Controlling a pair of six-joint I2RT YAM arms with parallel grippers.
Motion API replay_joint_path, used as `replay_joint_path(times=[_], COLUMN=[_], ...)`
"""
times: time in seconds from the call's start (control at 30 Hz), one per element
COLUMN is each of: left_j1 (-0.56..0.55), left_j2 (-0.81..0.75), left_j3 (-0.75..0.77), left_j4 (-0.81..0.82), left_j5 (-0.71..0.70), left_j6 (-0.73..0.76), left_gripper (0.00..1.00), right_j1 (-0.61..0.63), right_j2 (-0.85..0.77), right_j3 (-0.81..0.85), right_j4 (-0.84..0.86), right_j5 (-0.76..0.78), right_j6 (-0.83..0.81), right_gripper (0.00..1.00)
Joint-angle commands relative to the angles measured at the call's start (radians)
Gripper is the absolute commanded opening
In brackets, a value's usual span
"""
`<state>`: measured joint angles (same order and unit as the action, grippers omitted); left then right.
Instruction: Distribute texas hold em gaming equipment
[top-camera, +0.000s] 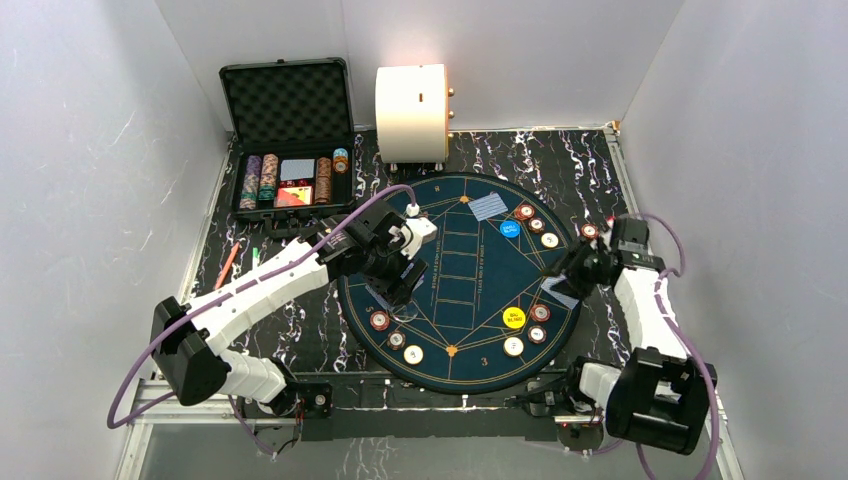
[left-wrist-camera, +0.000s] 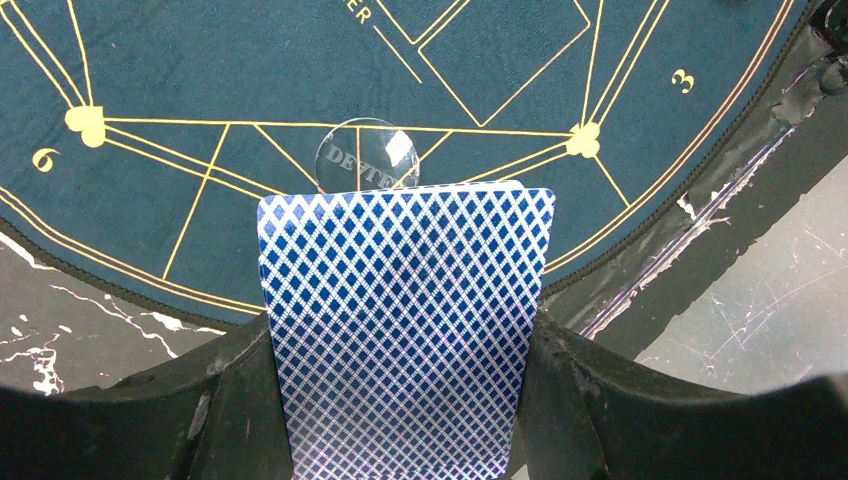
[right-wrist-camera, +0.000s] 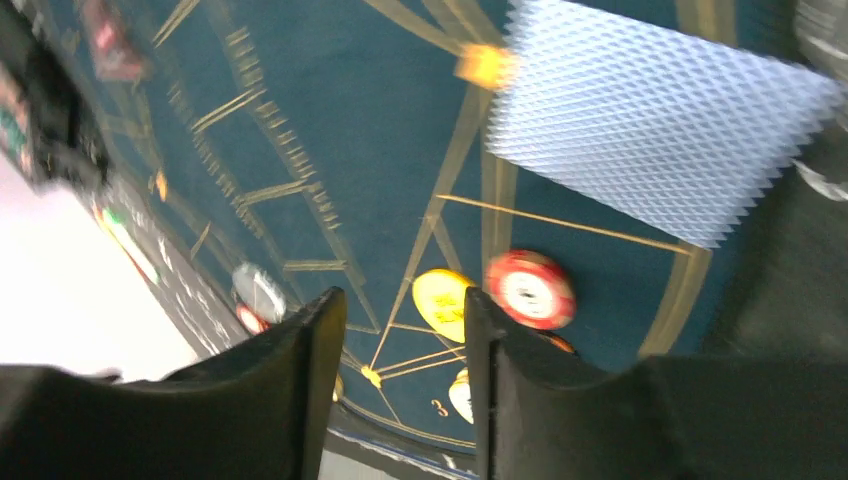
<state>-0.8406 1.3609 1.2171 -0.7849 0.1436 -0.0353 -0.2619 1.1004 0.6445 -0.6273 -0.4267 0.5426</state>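
A round blue poker mat (top-camera: 460, 290) carries the equipment. My left gripper (top-camera: 400, 285) hovers over its left side, shut on blue-backed playing cards (left-wrist-camera: 405, 330) that stick out above a clear dealer button (left-wrist-camera: 367, 158). My right gripper (right-wrist-camera: 400, 340) is open with nothing between its fingers, just off a blue-backed card (right-wrist-camera: 650, 120) lying at the mat's right edge (top-camera: 560, 293). Nearby lie a yellow button (right-wrist-camera: 445, 300) and a red-and-white chip (right-wrist-camera: 530, 288). Another card pair (top-camera: 487, 206), a blue button (top-camera: 510, 228) and chip groups (top-camera: 396, 339) (top-camera: 537, 224) rest on the mat.
A black foam-lined case (top-camera: 290, 140) stands open at the back left with chip rows and cards in it. A big cream cylinder (top-camera: 412, 110) stands behind the mat. One red chip (top-camera: 590, 231) lies just off the mat's right rim. White walls close in on both sides.
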Motion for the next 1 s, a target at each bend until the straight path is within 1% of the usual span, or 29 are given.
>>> replay_joint_path(times=[0.0,0.03,0.1,0.2,0.23,0.3,0.4,0.5,0.63,0.8,0.87,0.97], left_j1=[0.002,0.002,0.002,0.002,0.002,0.001,0.001,0.002,-0.001,-0.007,-0.009,-0.012], left_j2=[-0.025,-0.022,-0.019,-0.017,-0.02,-0.018,-0.009,0.0,0.003,0.036,0.038,0.041], left_j3=[0.008,0.012,0.017,0.02,0.019,0.016,0.023,0.031,0.037,0.048,0.052,0.053], left_j4=[0.0,-0.003,-0.009,-0.019,-0.018,-0.014,-0.019,-0.022,-0.026,-0.028,-0.028,-0.03], left_j5=[0.024,0.026,0.015,0.025,0.03,0.02,0.018,0.007,0.005,0.001,-0.001,-0.003], left_j6=[0.026,0.034,0.038,0.052,0.053,0.049,0.042,0.023,0.002,-0.009,-0.011,-0.011], left_gripper=[0.0,0.0,0.0,0.0,0.0,0.0,0.0,0.0,0.0,0.0,0.0,0.0], right_j1=[0.192,0.242,0.384,0.558,0.594,0.635,0.664,0.699,0.756,0.823,0.839,0.866], right_j2=[-0.041,-0.026,0.041,0.148,0.19,0.234,0.268,0.302,0.337,0.376,0.393,0.417], right_j3=[0.159,0.16,0.169,0.249,0.268,0.277,0.272,0.283,0.284,0.3,0.308,0.312], right_j4=[0.102,0.164,0.283,0.346,0.366,0.433,0.556,0.591,0.64,0.703,0.725,0.766], right_j5=[-0.183,-0.259,-0.381,-0.389,-0.401,-0.44,-0.502,-0.547,-0.554,-0.538,-0.534,-0.527], right_j6=[-0.056,-0.022,0.058,0.086,0.091,0.134,0.2,0.228,0.261,0.3,0.303,0.351], right_gripper=[0.68,0.76,0.86,0.98,0.98,0.98,0.98,0.97,0.92,0.9,0.88,0.84])
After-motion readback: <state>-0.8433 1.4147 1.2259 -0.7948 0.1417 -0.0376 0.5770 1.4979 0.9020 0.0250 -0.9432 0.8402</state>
